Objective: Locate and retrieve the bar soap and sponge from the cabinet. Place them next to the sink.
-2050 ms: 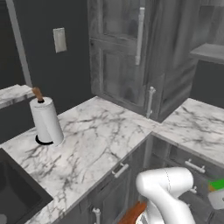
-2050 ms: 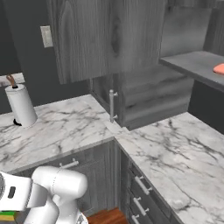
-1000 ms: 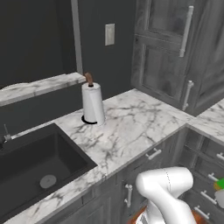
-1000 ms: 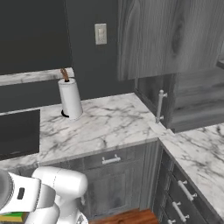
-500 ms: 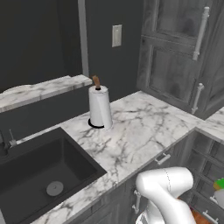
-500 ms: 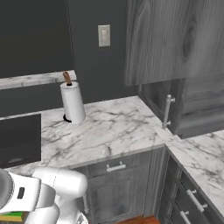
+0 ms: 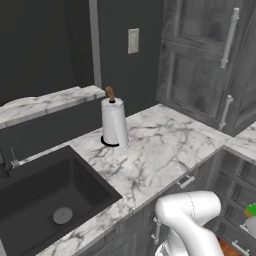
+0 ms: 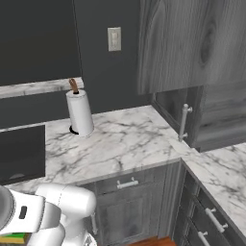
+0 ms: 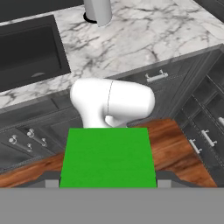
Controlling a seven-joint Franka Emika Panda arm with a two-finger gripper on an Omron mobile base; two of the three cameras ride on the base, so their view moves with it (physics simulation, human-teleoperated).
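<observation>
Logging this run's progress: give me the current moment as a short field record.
held item: sponge, green, between the hand's fingers in the hand view
sink: dark basin, round drain, no soap or sponge in it
counter: white marble, paper towel roll upright on it
placement: sponge not yet beside the sink
bar soap: not seen

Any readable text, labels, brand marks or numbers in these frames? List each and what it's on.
None: no legible text in any view.
The sponge in the end effector is plain green, no print.
The paper towel roll is blank white.
The wall plate carries no marking.
The marble counter shows veining, not characters.
</observation>
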